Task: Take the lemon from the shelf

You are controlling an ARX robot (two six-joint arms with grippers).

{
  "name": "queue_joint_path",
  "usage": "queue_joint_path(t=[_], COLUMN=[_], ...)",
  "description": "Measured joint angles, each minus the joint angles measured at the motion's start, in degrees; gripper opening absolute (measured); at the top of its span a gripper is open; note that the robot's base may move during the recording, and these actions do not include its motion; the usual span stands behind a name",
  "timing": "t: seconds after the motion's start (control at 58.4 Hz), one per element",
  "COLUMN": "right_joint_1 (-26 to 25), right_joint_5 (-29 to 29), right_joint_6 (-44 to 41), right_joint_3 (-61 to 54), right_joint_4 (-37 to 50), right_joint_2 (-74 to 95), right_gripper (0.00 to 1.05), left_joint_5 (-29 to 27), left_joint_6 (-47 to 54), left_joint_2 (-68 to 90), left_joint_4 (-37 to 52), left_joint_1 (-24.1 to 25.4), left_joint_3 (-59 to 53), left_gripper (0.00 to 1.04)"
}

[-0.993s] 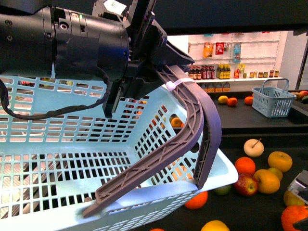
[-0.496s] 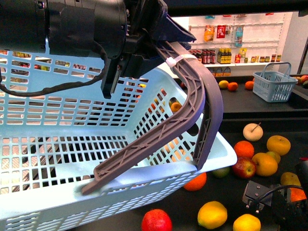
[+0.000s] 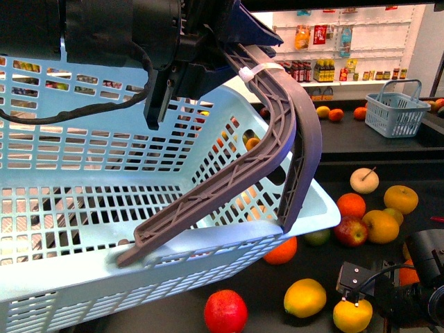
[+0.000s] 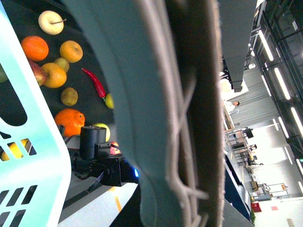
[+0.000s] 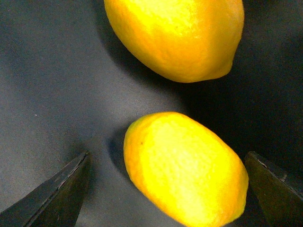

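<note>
Low over the shelf [image 5: 42,85], right gripper [image 5: 168,189] straddles the lemon [image 5: 187,170], jaws apart, left gripper [image 3: 208,62] clamping the basket handle [image 3: 277,118]; next probably: close, lift

Lemon [image 3: 352,316] on shelf [image 3: 260,295], second lemon [image 3: 304,297] just left, basket [image 3: 69,208] farther left

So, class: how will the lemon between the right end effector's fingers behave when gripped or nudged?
The lemon is oval on a flat shelf, so a nudge probably rolls it. Its skin looks glossy, perhaps slippery. Plump and undented, it is likely firm.
</note>
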Motion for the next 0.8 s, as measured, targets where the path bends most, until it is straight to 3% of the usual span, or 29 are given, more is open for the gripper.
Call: queue_joint_path(t=[0.548,0.719,0.804], right_joint_1=[0.3,0.2,-0.1], right_joint_5=[1.3,1.4,1.0], right_joint_6=[1.3,2.8,4.1], right_joint_3=[2.0,2.0,1.6], right_joint_4=[1.1,2.3,3.4], right_joint_2=[2.8,2.8,2.5], right_gripper=[0.97,0.78,0.61], left_joint_5=[0.0,0.0,0.0], left_joint_6=[0.0,0.0,0.0], left_joint_2=[0.0,0.0,0.0], left_joint_4=[0.0,0.0,0.0], left_joint_1=[0.0,0.0,0.0], left_joint_3=[0.0,0.0,0.0], left_gripper=[0.08,0.08,0.08])
